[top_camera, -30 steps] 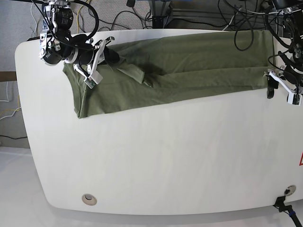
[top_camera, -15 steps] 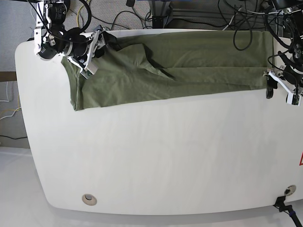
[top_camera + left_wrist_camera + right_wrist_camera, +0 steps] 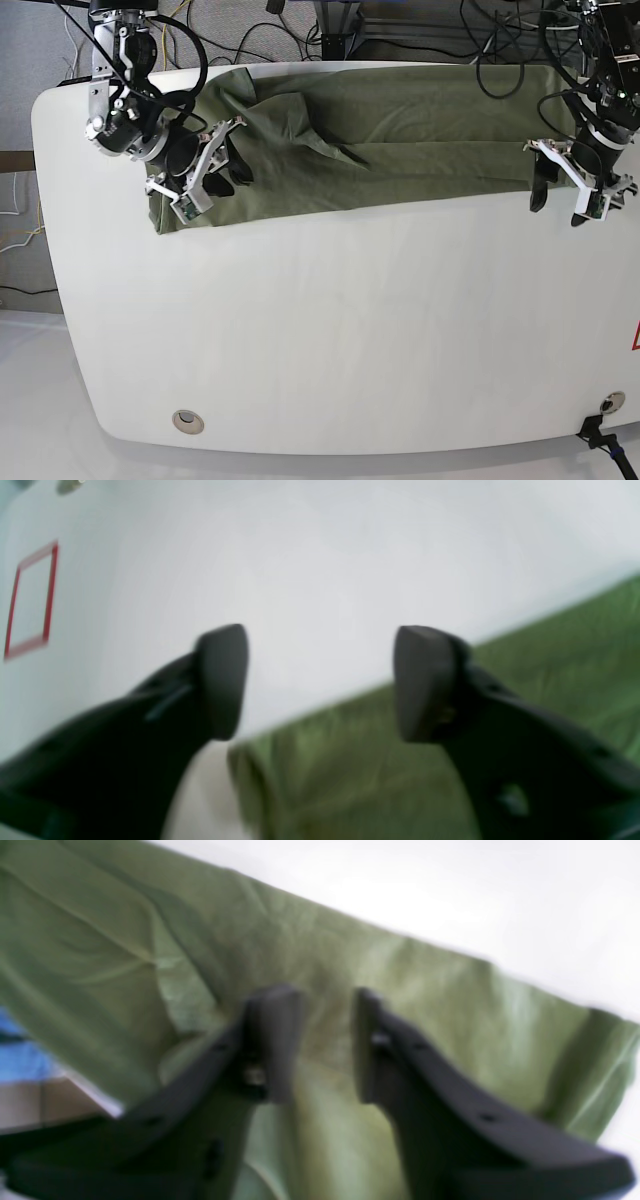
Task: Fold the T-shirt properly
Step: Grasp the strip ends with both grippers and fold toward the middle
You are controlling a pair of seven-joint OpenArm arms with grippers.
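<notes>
the t-shirt (image 3: 400,140) lies along the far edge of the white counter (image 3: 350,330), stretched side to side, its long axis running across the base view. which end is collar and which is hem, hard to tell from here. it looks already doubled over lengthwise, with a loose bunch of folds toward the right arm's end.

this is soft, light cotton: limp, no stiffness, likely to sag and crease wherever it's lifted, and not slippery against the counter. best taken by pinching at corners or along a folded edge, both ends at once, so it travels flat.

the right gripper (image 3: 212,162) hangs over the cloth at its end, fingers (image 3: 272,1040) a little apart with fabric showing between them, not clamped. the left gripper (image 3: 562,184) sits at the opposite end, fingers (image 3: 222,680) spread wide, one over bare counter, one over the shirt's near edge (image 3: 310,760), holding nothing.
</notes>
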